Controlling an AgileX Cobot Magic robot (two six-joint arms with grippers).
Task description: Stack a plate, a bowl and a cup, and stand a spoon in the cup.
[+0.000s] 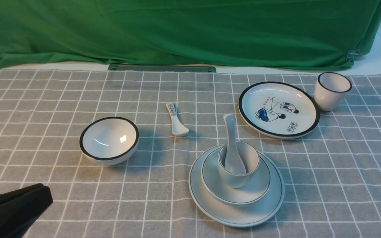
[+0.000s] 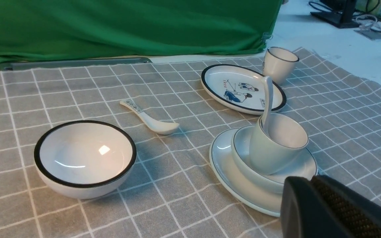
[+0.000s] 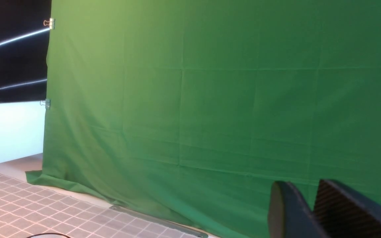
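At the lower left of the front view the left gripper (image 1: 28, 198) sits high over the cloth with its jaws pressed together, holding nothing. The right gripper (image 3: 313, 211) shows only at the lower right of its wrist view, raised and facing the backdrop; its 2 fingers look slightly parted and empty, though I cannot tell for sure.

Lower centre of the front view holds the stack: the plate (image 1: 210, 208), the bowl (image 1: 260, 186) in it, the cup (image 1: 236, 178) in the bowl, and the spoon (image 1: 232, 148) standing in the cup, handle leaning on the rim. The task looks done.

All 4 are glazed ceramic: stiff, slick, fairly heavy and chippable. The spoon's handle is the place to pinch; the cup is best taken across its rim.

Further back lie a black-rimmed bowl (image 1: 109, 140) at left, a printed spoon (image 1: 176, 120) mid-frame, a cartoon plate (image 1: 306, 102) and a black-rimmed cup (image 1: 331, 91) upper right. A grey checked tablecloth (image 1: 78, 92) covers the table; a green backdrop (image 1: 177, 29) closes the top.
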